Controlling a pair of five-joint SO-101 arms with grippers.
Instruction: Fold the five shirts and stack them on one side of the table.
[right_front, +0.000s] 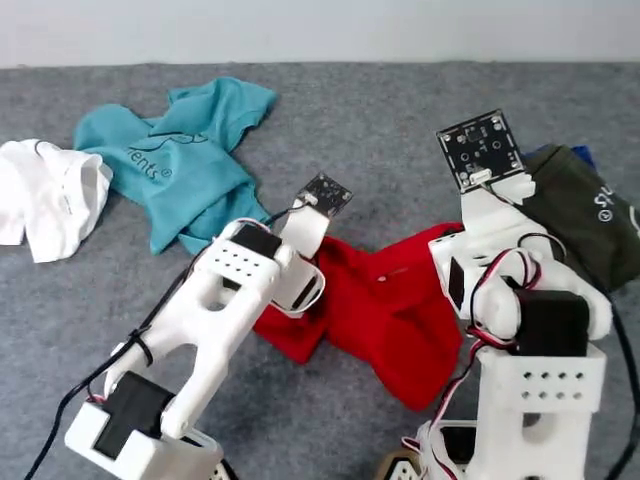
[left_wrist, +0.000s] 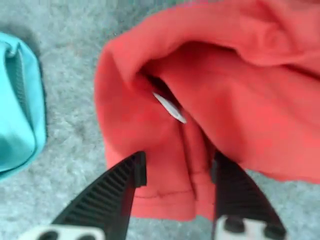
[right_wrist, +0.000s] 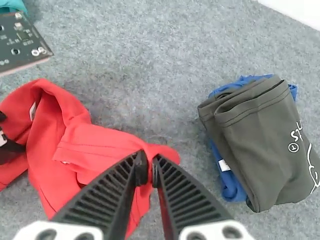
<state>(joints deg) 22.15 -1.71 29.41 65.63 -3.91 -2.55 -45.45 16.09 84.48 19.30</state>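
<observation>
Holds the left pincer (left_wrist: 178, 162) wide, one black ribbed jaw on each side of a stitched hem of the red shirt (left_wrist: 240, 100), with that hem lying in the gap between them. Holds the right pincer (right_wrist: 149, 167) narrow, ribbed tips all but touching, with a rounded edge of the same shirt pinched between them and held up. Finds the red shirt in the middle of the table (right_front: 380, 130), crumpled between the two white arms (right_front: 230, 300) and partly under the left one. Reads as soft, matte knit, bunched into thick rolls and folds, with the neck opening gaping and a small white label (left_wrist: 170, 107) inside it. Finds a teal shirt (right_front: 190, 150) just beside the left pincer and stretching farther out over the table's left half, rumpled and unfolded, pale print on the chest. Finds a white shirt (right_front: 50, 190) right beside it at the left edge, loosely heaped. On the right side, near the red cloth but apart from it, finds a dark olive shirt (right_wrist: 260, 135), folded into a thick rectangle with white print, lying on top of a blue shirt (right_wrist: 225, 167) whose edges peek out below. Shows the table as grey and felt-like, with a speckled, fuzzy grain. Catches a green circuit board (right_wrist: 17, 35) on the other arm, beyond the red shirt, in the right wrist view.
</observation>
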